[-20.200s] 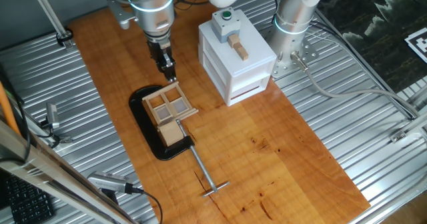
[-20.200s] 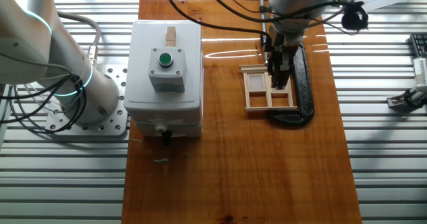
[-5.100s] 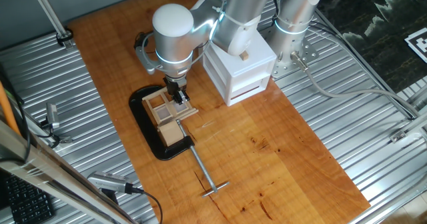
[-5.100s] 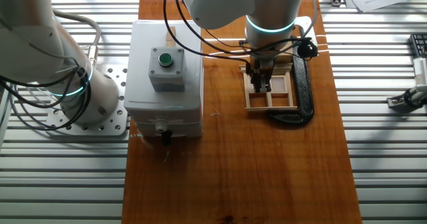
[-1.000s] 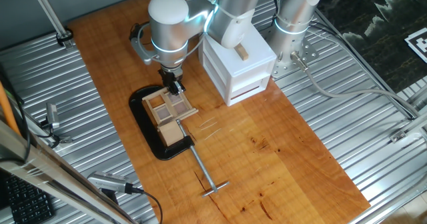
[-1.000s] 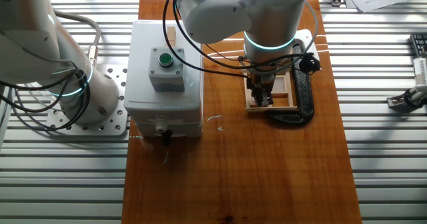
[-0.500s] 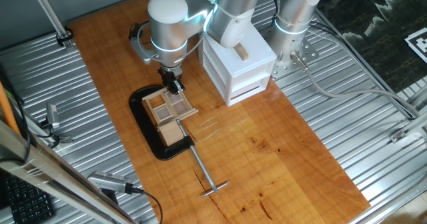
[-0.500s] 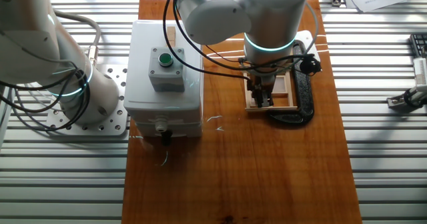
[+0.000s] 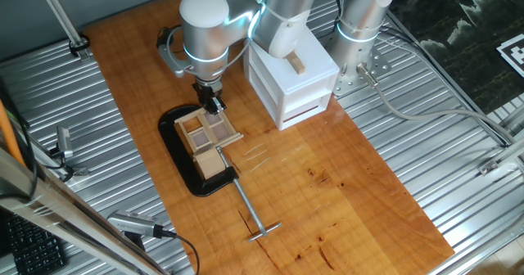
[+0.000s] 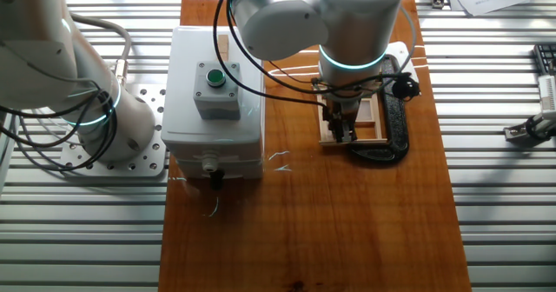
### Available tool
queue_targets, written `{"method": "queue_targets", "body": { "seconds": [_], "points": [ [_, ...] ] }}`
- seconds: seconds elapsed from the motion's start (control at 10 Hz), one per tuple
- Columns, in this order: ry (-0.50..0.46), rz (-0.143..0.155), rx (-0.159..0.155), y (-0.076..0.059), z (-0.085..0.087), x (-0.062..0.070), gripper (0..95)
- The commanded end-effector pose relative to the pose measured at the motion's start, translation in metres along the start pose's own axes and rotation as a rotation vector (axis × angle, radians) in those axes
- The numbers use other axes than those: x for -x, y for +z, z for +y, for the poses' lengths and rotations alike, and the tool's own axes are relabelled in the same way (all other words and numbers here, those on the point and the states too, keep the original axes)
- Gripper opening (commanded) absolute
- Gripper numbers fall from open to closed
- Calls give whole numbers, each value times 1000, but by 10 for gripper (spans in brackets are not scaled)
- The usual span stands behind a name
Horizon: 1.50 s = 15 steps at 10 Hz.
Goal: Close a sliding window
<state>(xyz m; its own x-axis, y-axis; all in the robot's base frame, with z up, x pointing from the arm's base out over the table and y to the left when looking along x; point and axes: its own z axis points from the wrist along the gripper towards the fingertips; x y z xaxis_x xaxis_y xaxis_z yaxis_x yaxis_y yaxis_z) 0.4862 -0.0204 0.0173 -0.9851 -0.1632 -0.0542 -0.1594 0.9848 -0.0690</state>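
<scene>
The sliding window [image 9: 206,131] is a small light-wood frame with a four-pane sash, held by a black C-clamp lying on the table. It also shows in the other fixed view [image 10: 367,123], partly hidden under the arm. My gripper [image 9: 213,105] points down at the window's far edge, its tips touching the frame and sash there. In the other fixed view the gripper [image 10: 340,132] is over the frame's left half. The fingers look pressed together with nothing between them.
A white box [image 9: 291,77] with a green button [image 10: 215,77] stands right of the window, a small wood piece on top. A solid wooden block [image 9: 210,163] sits by the window in the C-clamp. A metal screw handle [image 9: 253,218] sticks out toward the front. A second arm's base [image 10: 104,127] stands beside the box.
Over the last second the arm has shifted only slightly, the gripper edging toward the window's far edge. The window looks the same.
</scene>
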Motion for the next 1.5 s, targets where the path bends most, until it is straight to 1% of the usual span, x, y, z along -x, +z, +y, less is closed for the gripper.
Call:
{"method": "queue_targets", "body": {
  "seconds": [0.1, 0.5, 0.8, 1.5],
  "points": [
    [1, 0, -3, 30, -2, -2, 0],
    [0, -3, -6, 32, -2, -2, 0],
    [-1, 0, -20, 32, -2, -2, 0],
    [-7, -7, -31, 36, -3, -1, 0]
  ]
}}
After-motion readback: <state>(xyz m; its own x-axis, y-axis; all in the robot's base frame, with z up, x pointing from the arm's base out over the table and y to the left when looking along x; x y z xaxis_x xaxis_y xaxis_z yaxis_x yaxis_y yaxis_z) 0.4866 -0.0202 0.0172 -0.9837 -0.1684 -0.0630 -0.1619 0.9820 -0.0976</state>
